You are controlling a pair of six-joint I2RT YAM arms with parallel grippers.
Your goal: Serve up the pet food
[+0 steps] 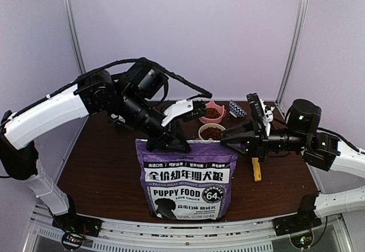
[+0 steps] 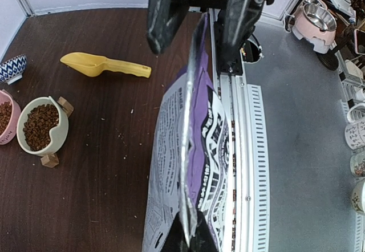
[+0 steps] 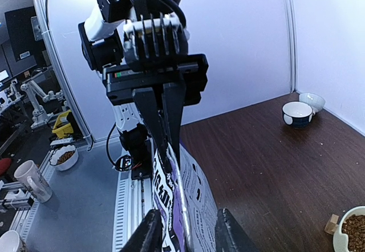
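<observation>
The pet food bag [image 1: 187, 178] is standing tall, its top edge running nine to three o'clock. The left gripper [image 1: 167, 143] is pinching it. The right gripper [image 1: 227, 142] is hanging open.

Right pincer [image 3: 188, 218] seemingly ajar

Pale lilac wall panels [image 1: 188, 35] joined by slim metal posts [image 1: 72, 24] close in the far side, left and right. A dark brown wooden table [image 1: 97, 172] fills the middle; beyond its near edge lies grey floor [image 2: 308, 121], evenly lit.
</observation>
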